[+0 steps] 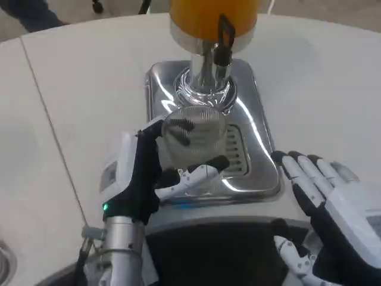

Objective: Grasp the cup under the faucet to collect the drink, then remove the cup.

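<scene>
The clear, ribbed plastic cup (193, 134) is sitting over the polished chrome drip tray (257, 125) of the drink dispenser (208, 36), directly below the black faucet lever (224, 37). Its round rim is showing from above, and the wall is transparent enough that the slotted grille (236, 152) is showing through beside it.

The left hand (149, 173) is grasping the cup: the black palm is at its left side, the white thumb is lying across its near side, and the fingers are curling around its far side. The silver left forearm (122, 250) is rising from the lower edge of the picture.

The right hand (333, 208) is released, holding nothing, with fingers extended and slightly apart, hovering above the white table (321, 83) just beside the tray's right front corner.

The dispenser's orange tank is standing on a mirror-bright round column (205, 80) at the tray's rear. The tray is a rounded rectangle with a raised lip. Open tabletop is lying to the left of the tray and to its right rear. A seam in the table (50, 128) is running diagonally down the left side.
</scene>
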Available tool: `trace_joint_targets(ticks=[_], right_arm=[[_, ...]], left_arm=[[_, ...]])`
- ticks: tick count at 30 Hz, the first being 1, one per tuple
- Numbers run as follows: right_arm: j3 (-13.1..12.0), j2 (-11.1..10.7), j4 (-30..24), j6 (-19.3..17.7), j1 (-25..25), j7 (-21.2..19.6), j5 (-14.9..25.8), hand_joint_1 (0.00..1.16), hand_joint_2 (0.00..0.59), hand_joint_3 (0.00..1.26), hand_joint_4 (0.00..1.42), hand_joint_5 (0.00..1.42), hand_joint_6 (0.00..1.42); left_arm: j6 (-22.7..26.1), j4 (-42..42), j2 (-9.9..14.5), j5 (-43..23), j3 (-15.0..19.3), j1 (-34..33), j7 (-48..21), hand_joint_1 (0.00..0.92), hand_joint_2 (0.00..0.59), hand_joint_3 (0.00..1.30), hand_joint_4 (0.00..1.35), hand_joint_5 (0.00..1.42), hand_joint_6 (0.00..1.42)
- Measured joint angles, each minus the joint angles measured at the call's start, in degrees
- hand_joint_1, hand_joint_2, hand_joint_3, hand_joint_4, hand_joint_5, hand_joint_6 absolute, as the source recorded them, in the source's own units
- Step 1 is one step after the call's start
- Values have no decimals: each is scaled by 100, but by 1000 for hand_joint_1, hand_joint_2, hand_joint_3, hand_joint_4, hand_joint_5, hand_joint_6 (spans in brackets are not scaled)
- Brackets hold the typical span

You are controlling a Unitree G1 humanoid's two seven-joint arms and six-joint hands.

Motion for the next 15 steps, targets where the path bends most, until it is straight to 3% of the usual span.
trace_joint_targets(ticks=[15], right_arm=[[122, 197, -284, 14, 88, 344, -214, 234, 586, 0, 0, 0, 16]], left_arm=[[-215, 2012, -127, -4, -344, -1388, 953, 669, 76, 1056, 1115, 1394, 1424]])
